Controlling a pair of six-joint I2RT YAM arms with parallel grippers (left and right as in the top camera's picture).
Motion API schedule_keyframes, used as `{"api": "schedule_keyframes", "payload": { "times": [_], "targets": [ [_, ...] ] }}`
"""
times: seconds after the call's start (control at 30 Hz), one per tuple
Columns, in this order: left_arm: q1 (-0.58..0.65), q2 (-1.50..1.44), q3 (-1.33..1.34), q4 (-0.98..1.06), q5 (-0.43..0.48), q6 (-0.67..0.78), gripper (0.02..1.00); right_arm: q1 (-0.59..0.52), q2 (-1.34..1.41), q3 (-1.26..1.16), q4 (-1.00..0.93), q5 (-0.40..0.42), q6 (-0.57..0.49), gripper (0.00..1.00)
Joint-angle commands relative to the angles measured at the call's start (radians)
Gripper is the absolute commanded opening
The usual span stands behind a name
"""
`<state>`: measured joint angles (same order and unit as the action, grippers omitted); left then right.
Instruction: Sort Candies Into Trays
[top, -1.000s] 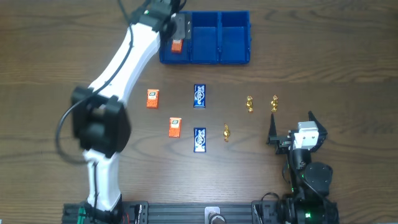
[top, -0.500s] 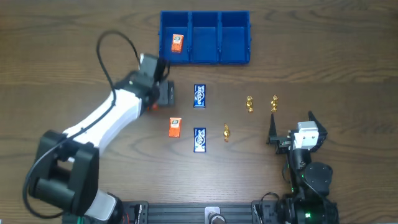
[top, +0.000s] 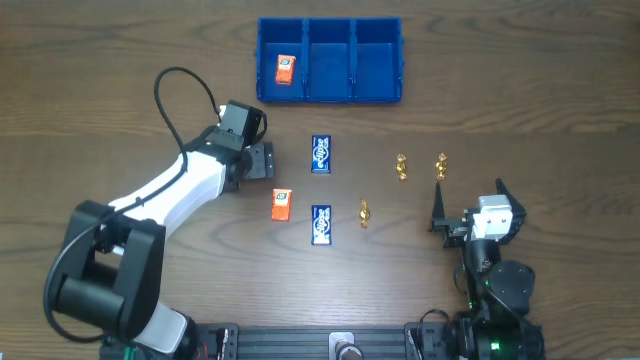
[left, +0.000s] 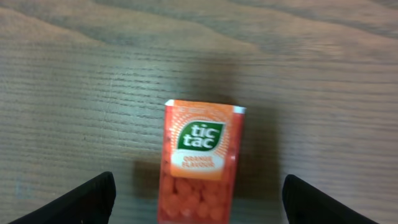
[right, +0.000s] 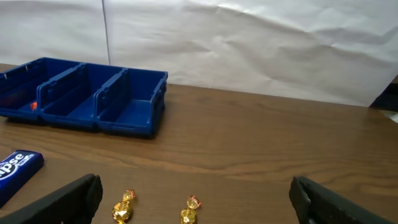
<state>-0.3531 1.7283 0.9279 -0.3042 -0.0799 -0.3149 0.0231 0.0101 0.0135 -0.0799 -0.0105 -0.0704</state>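
The left arm arcs toward the blue tray, the left pincer low and short of the tray's left end with fingers spread wide (pointing down), while the right arm sits folded well short of its right end, the right pincer likewise spread.

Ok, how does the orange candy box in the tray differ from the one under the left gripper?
The orange box in the tray lies in the tray's left compartment; the box under the left gripper lies on bare table. The first is clear of both arms; the second sits between the left gripper's open fingers. Both are orange, lying flat.
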Motion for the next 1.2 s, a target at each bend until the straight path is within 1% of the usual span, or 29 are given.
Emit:
{"api": "schedule_keyframes", "payload": {
  "times": [0.03, 0.13, 0.27, 0.3, 0.5, 0.6, 0.83, 1.03, 1.1, 1.2],
  "targets": [
    [0.019, 0.043, 0.002, 0.034, 0.023, 0.032, 0.851, 0.006, -0.007, -0.006, -0.002, 0.002, -0.01, 0.998],
    [0.019, 0.058, 0.003, 0.059, 0.026, 0.058, 0.844, 0.006, -0.007, -0.006, -0.002, 0.002, -0.01, 0.998],
    [0.019, 0.071, 0.003, 0.07, 0.026, 0.068, 0.801, 0.006, -0.007, -0.006, -0.002, 0.002, -0.01, 0.998],
    [0.019, 0.073, 0.003, 0.07, 0.026, 0.068, 0.772, 0.006, -0.007, -0.006, -0.002, 0.002, -0.01, 0.998],
    [0.02, 0.076, 0.003, 0.07, 0.026, 0.068, 0.518, 0.006, -0.007, -0.006, -0.002, 0.002, -0.01, 0.998],
    [0.02, 0.076, 0.003, 0.07, 0.026, 0.068, 0.411, 0.006, -0.007, -0.006, -0.002, 0.002, -0.01, 0.998],
    [0.02, 0.076, 0.003, 0.08, 0.026, 0.068, 0.327, 0.006, -0.007, -0.006, -0.002, 0.002, -0.01, 0.998],
    [0.02, 0.065, 0.05, 0.062, 0.027, 0.051, 0.31, 0.006, -0.007, -0.006, -0.002, 0.002, -0.01, 0.998],
    [0.017, 0.048, 0.09, 0.034, 0.029, 0.04, 0.312, 0.006, -0.007, -0.006, -0.002, 0.002, -0.01, 0.998],
    [0.0, 0.001, 0.22, -0.054, 0.025, 0.011, 0.312, 0.006, -0.007, -0.006, -0.002, 0.002, -0.01, 0.998]
  ]
}}
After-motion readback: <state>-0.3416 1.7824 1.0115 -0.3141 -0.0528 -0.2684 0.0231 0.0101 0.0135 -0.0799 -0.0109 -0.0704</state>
